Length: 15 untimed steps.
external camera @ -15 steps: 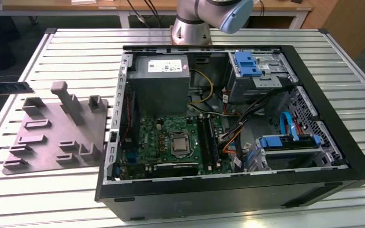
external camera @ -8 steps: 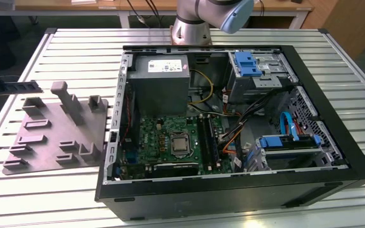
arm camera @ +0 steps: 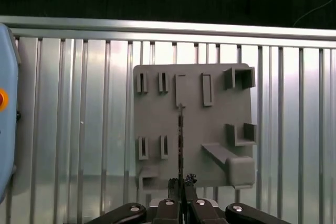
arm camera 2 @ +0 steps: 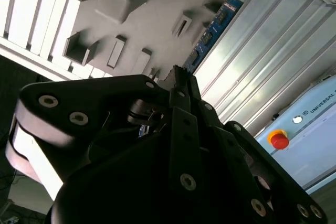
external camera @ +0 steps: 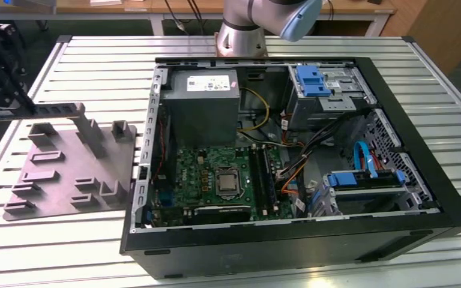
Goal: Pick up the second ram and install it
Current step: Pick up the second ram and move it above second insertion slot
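Ribbed metal table [arm camera: 52, 129] and grey fixture plate [arm camera: 210, 129] below, fingers [arm camera 2: 184, 103] narrow, tight on the second ram [arm camera 2: 212, 31].

Open computer case [external camera: 295, 243] on slatted table [external camera: 54, 252]. Motherboard [external camera: 201, 174] inside case. Grey fixture plate [external camera: 62, 174] beside case. Arm base [external camera: 242, 39] beyond case.

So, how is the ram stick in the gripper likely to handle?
The second ram juts straight from the gripper without sagging, so it is probably stiff. Edge-on it looks very thin, so likely light, and apt to crack if levered.
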{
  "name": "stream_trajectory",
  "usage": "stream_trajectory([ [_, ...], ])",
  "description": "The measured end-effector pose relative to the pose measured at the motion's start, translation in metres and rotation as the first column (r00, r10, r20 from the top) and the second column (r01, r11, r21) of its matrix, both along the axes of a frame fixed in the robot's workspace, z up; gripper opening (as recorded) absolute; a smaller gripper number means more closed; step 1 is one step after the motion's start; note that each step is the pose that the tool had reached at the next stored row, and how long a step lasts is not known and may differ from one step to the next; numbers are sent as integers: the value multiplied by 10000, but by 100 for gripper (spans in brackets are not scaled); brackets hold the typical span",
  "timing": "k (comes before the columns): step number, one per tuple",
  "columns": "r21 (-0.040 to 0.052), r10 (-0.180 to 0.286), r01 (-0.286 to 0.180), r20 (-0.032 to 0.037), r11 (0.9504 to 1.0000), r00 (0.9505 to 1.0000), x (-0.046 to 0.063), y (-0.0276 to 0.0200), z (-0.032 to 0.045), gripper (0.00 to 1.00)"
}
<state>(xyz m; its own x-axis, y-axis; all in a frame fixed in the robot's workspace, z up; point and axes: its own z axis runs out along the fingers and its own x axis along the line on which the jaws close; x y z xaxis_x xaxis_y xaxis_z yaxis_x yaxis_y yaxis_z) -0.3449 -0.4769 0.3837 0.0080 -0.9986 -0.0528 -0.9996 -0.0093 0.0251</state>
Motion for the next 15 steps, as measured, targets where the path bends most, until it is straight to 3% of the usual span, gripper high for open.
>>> stream_trajectory([
  [15, 1, 1, -1, -36, 10000, 10000, 544, 0, -6, 14],
])
